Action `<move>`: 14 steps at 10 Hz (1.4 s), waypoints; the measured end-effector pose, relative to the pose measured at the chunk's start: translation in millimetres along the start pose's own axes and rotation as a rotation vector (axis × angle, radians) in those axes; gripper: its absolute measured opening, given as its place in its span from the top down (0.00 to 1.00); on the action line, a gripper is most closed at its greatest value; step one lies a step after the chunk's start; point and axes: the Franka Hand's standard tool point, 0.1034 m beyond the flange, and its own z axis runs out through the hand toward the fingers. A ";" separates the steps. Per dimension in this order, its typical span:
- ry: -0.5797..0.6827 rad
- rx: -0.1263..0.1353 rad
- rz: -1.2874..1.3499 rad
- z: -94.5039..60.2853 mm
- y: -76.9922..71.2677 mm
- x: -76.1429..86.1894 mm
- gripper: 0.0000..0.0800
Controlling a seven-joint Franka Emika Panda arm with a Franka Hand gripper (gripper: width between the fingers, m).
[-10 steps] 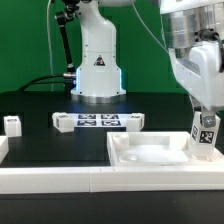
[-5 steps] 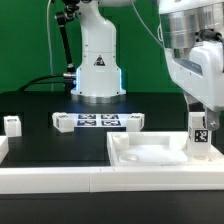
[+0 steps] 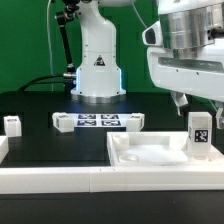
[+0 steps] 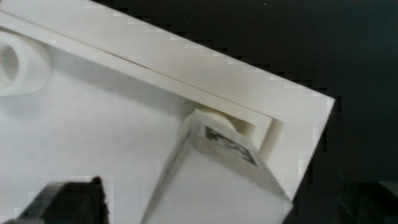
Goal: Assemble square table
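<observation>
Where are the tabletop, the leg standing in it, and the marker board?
tabletop [image 3: 150, 157]: exterior view, bare floor inside the rim.
standing leg [image 3: 201, 133]: exterior view, tagged front face.
marker board [image 3: 98, 122]: exterior view, middle of its tagged top.

The exterior view sits low at the near edge of the table [image 3: 40, 105], facing the robot base [image 3: 98, 65] on the far side. The wrist view looks down from close on a tabletop [image 4: 107, 140] corner with its leg [image 4: 222, 135]. Both views share that corner, at the exterior view's right.
</observation>
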 end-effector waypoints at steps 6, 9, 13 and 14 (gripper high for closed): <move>0.046 -0.065 -0.632 1.7 2.1 -4.4 0.19; 0.040 -0.075 -0.836 3.4 3.0 -4.1 0.19; 0.035 -0.079 -0.928 4.5 4.2 -2.3 0.20; 0.035 -0.079 -0.928 4.5 4.3 -2.3 0.46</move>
